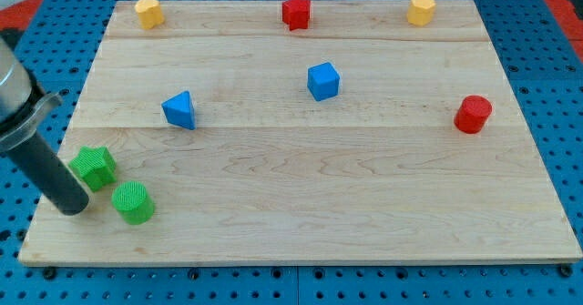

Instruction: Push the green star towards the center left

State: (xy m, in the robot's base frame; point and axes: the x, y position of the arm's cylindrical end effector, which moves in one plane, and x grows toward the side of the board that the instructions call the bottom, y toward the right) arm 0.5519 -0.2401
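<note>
The green star [94,166] lies near the board's left edge, toward the view's bottom left. My tip [72,207] rests on the board just below and a little left of the star, close to it or touching it. A green cylinder [133,202] stands just right of my tip and below right of the star. The dark rod rises from the tip up to the view's left edge.
A blue triangular block [180,110] lies above right of the star. A blue cube [322,81] sits near the centre top. A red cylinder [473,115] is at the right. A yellow block [148,13], a red star [296,13] and another yellow block [421,9] line the top edge.
</note>
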